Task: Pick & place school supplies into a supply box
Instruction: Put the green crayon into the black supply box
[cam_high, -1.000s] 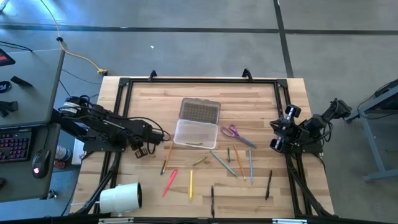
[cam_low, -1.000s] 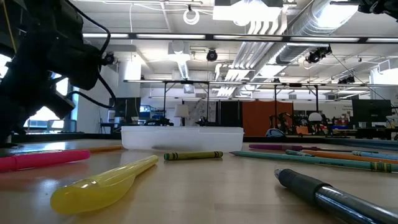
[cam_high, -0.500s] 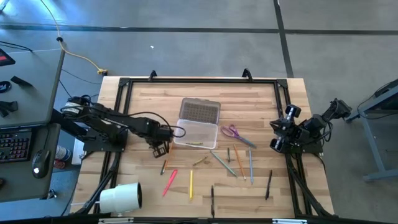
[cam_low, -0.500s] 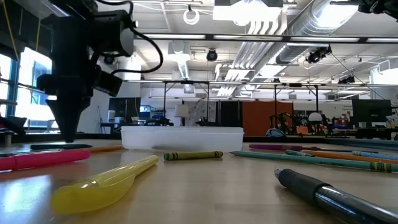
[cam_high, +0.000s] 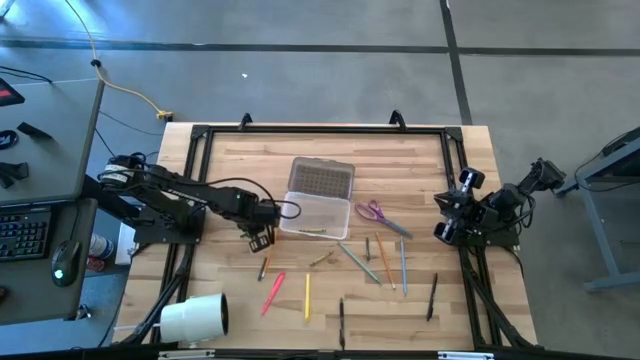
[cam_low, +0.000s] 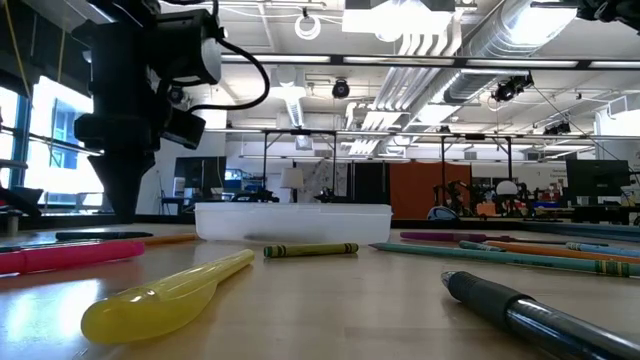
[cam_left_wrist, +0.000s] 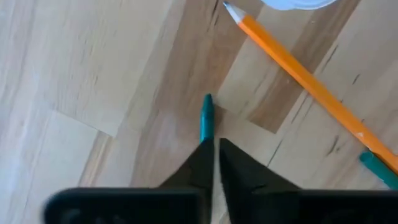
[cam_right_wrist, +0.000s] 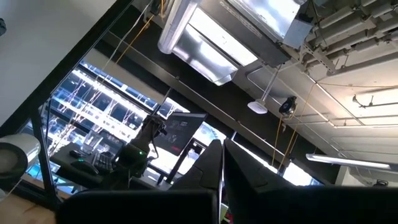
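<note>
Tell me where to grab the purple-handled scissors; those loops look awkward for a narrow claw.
Probably the blades just past the pivot, with the claw coming straight down and closing across them. The scissors lie flat on the table, blades apparently together as one slim bar, narrower than the loops.

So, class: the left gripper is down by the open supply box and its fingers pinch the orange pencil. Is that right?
One slip: the left gripper pinches a teal crayon. The orange pencil lies free beside it, as the left wrist view shows. The supply box part holds.
</note>
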